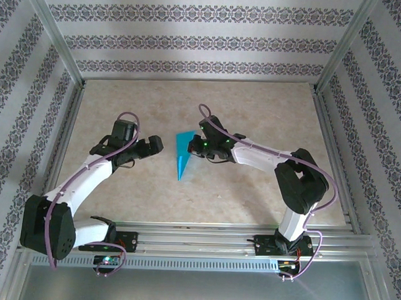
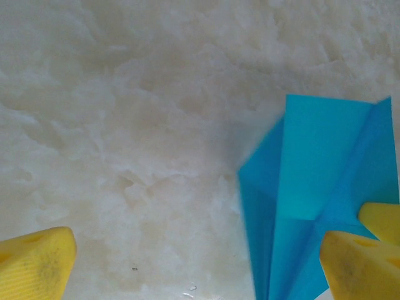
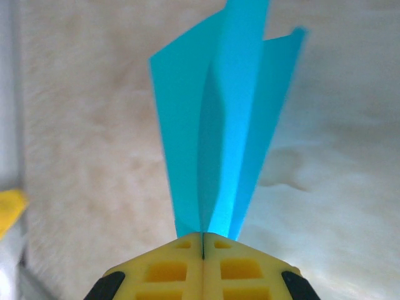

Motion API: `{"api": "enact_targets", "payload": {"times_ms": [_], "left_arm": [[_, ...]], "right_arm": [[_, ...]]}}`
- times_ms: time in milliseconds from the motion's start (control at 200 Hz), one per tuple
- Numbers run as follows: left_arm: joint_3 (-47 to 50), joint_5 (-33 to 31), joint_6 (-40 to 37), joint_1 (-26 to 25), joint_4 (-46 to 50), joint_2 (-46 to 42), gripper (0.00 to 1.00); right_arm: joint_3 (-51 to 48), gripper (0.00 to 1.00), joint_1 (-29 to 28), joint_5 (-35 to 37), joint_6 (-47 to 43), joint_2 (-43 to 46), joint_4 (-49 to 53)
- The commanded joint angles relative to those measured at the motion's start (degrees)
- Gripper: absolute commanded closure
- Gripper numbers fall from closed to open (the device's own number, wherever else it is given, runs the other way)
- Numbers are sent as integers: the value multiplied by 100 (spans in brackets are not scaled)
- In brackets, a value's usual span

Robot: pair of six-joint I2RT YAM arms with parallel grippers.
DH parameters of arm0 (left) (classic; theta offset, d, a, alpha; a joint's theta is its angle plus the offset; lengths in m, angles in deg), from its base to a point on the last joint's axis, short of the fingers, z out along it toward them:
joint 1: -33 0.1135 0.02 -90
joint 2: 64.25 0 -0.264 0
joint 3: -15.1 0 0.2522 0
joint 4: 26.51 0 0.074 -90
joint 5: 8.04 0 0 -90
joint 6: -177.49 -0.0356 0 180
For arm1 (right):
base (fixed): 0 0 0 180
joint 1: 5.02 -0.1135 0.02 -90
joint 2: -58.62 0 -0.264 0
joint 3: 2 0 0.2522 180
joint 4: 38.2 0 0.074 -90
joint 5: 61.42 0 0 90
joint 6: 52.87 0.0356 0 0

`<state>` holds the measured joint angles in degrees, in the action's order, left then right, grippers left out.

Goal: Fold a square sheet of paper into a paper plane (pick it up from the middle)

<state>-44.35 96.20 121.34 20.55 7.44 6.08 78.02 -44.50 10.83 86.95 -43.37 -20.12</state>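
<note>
Right hand (image 3: 203, 240) was clamped on the central fold of the paper plane (image 3: 219, 125) at the middle of the bench (image 1: 254, 112), left hand (image 2: 197, 269) spread empty beside it; I judged the paper light, floppy, easily crumpled, best pinched along that crease.

Robot lab enclosure: aluminium frame (image 1: 58, 43), wallpaper-patterned wall panels (image 1: 191, 41), marble-look tabletop (image 1: 123, 101), mounting rail (image 1: 197, 239).
</note>
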Motion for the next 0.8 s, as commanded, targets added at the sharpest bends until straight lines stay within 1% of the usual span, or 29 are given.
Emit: {"api": "enact_targets", "payload": {"times_ms": [0,125,200,325,460,625,794], "left_arm": [[48,559,192,70,-149,-41,0],[197,1395,430,62,-811,69,2],[297,1662,624,26,-1141,197,4],[382,1741,749,-144,-1345,400,9],[478,1846,967,-322,-1630,517,15],[516,2052,1272,-569,-2278,816,17],[201,1972,1287,-911,-2302,1433,19]], "right_arm": [[-57,99,61,-1084,-316,-220,-1052],[-459,98,219,-1491,-14,-422,-1802],[-649,98,281,-1552,-10,-532,-1957],[-837,97,397,-1705,-68,-744,-2033],[-972,97,484,-1718,-110,-813,-2043],[-1061,96,568,-1714,-137,-822,-2027],[-1174,96,652,-1656,-121,-813,-1981]]}}
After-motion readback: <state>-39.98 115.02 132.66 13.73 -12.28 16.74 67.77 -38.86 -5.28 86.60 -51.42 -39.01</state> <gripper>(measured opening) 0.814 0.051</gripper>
